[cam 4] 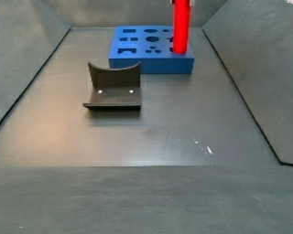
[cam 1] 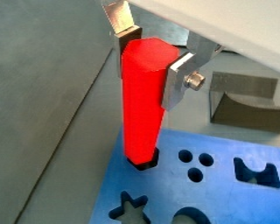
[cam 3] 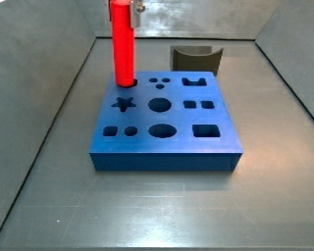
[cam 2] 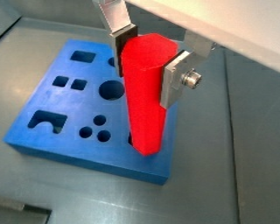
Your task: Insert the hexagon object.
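Hexagon rod at the hole

The gripper clamps the hexagon object upright, tip below not yet in the blue block; slight tilt could jam it.

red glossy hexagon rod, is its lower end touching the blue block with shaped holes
Touching. In a wrist view the red glossy hexagon rod, held by the gripper, has its lower end at the edge of a hole in the blue block.

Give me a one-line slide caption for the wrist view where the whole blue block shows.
Gripper holds the red hexagon rod upright, its lower end at a corner hole of the blue block.
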Available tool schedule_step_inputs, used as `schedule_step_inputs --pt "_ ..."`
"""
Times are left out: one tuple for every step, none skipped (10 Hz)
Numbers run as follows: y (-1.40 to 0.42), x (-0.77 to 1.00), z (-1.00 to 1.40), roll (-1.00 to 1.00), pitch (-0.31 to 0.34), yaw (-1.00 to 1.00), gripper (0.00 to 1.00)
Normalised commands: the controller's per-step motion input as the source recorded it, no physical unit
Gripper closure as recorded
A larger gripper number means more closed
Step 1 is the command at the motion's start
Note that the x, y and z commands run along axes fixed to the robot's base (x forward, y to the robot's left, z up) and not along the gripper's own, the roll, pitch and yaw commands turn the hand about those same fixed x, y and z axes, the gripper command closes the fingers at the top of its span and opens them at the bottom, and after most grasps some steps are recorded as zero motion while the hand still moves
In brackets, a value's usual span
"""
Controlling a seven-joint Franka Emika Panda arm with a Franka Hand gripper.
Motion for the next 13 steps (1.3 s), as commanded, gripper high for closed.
schedule_step_inputs --pt "0.00 0.03 -0.35 -0.36 -0.073 -0.33 1.00" --pt "0.00 0.06 -0.36 -0.36 -0.067 -0.31 1.00" --pt "0.00 0.09 -0.36 -0.34 -0.057 -0.32 1.00" --pt "0.00 0.09 -0.35 -0.31 -0.044 -0.30 1.00" --pt "0.00 0.17 -0.35 -0.22 -0.009 -0.17 1.00" --pt "0.00 0.23 -0.41 -0.06 0.000 -0.04 1.00" --pt "0.00 0.07 -0.52 0.07 0.000 0.04 1.00" --pt "0.00 0.00 -0.54 0.24 0.000 0.20 1.00" --pt "0.00 0.00 -0.51 0.35 0.000 0.24 1.00" --pt "-0.05 0.00 -0.52 0.39 0.000 0.20 1.00" --pt "-0.13 0.00 -0.54 0.40 0.000 0.08 1.00" --pt "-0.14 0.00 -0.54 0.41 0.000 0.06 1.00" --pt "-0.09 0.00 -0.49 0.41 0.000 0.29 1.00"
